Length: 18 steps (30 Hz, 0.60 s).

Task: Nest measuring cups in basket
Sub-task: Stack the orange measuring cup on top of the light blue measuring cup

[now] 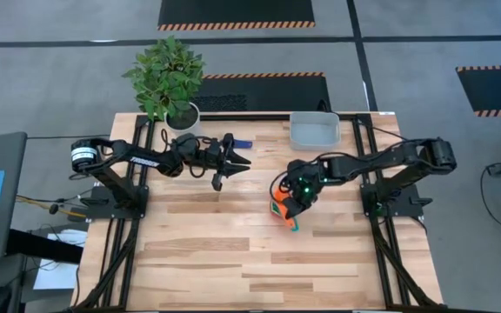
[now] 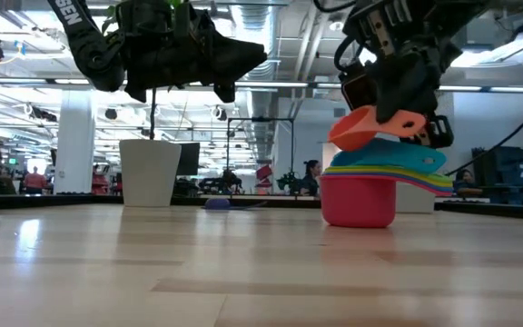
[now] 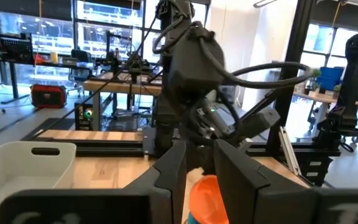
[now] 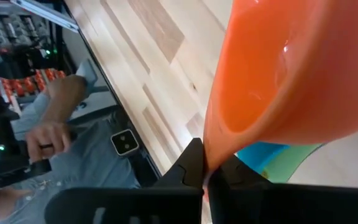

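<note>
A stack of nested measuring cups, red at the bottom with fanned handles, stands on the table right of centre. My right gripper is shut on the orange cup and holds it tilted just over the stack's top. Whether cup and stack touch, I cannot tell. The grey-blue basket stands at the far edge, apart from the stack. My left gripper hovers open left of centre, pointing level toward the right arm, with nothing between its fingers. My right gripper pinches the orange cup's rim between its two fingertips, coming slanting down from above. The cup is tilted, its hollow turned toward the wrist camera and its handle sticking out sideways. It hangs right above the light blue cup.
A white pot with a green plant stands at the far left corner. A small dark blue thing lies on the table beside my left gripper. A person stands beyond the table's edge. Bare wood spreads across the near half.
</note>
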### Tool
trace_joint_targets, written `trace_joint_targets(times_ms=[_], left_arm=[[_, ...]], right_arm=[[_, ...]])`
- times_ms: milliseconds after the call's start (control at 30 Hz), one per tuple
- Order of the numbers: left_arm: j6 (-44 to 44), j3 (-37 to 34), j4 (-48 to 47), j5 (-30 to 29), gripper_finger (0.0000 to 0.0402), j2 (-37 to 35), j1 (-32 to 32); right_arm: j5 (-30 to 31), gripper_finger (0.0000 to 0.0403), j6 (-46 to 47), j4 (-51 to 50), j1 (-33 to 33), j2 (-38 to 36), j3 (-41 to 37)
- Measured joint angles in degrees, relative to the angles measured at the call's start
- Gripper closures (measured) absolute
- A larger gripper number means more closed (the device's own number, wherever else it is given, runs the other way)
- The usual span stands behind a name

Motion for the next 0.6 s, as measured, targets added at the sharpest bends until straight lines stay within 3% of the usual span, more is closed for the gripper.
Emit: trace_joint_targets(times_ms=[200,600], left_arm=[[0.0,0.0,-0.5,0.2,0.0329,0.0,0.0],[0.0,0.0,-0.4,0.3,0.0329,0.0,0.0]], right_arm=[[-0.5,0.036,-1.2,-4.4,-0.8,0.0,0.0],[1.4,0.0327,1.8,-3.6,-0.1,0.0,0.0]])
